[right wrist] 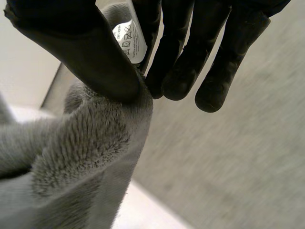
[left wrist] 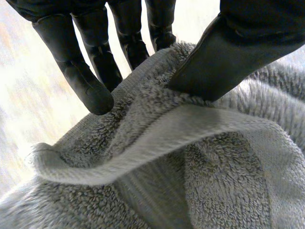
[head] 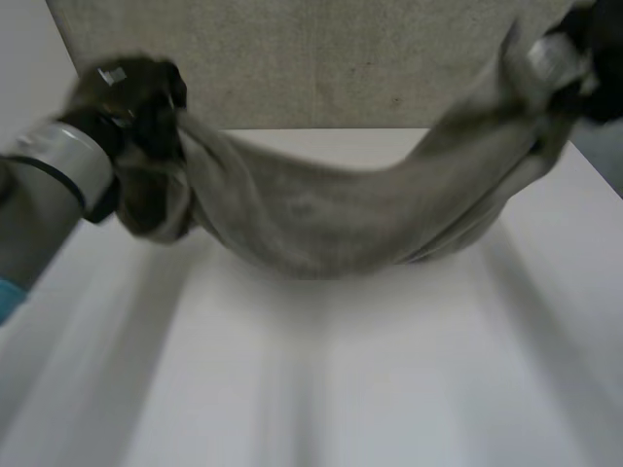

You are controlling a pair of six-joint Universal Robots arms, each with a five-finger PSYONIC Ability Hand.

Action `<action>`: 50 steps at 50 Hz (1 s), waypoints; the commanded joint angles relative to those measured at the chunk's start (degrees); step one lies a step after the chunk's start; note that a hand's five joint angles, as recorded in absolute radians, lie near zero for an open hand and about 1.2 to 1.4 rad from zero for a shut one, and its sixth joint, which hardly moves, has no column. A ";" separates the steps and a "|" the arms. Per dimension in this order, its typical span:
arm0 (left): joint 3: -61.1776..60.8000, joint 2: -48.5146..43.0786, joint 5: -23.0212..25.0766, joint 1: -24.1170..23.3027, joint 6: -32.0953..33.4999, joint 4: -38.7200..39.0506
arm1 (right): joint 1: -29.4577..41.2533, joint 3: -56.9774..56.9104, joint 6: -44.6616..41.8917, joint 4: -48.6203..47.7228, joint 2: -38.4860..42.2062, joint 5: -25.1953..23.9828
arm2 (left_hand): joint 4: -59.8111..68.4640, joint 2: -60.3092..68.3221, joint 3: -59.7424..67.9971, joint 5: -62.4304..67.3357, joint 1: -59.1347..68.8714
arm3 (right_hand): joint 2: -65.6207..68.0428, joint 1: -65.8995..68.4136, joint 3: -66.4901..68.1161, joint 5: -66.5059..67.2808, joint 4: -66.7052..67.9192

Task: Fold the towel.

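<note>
While towel (head: 331, 219) hangs slung above desk (head: 341, 389), sagging mid-span: left hand (left wrist: 238, 52) pinches one end, thumb against fingers; right hand (right wrist: 81, 47) pinches other, by care label (right wrist: 129, 40). Step: spreading in air. Next likely: lay flat, ends level.

Left hand (head: 144, 102) and right hand (head: 592, 41), raised wide apart, each pinch the towel (head: 321, 214).

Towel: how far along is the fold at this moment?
Done: left hand and right hand each pinch an end of the towel. In hand: it sags between them over the table. Left: no fold shows yet; laying down and folding remain.
</note>
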 commanded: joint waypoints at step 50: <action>-20.43 -11.75 6.29 3.90 21.48 16.40 | 10.07 16.18 -18.71 -13.06 17.70 -1.84 | -28.32 -23.72 -29.77 -34.86 -21.78 | 5.84 5.61 3.83 4.68 3.91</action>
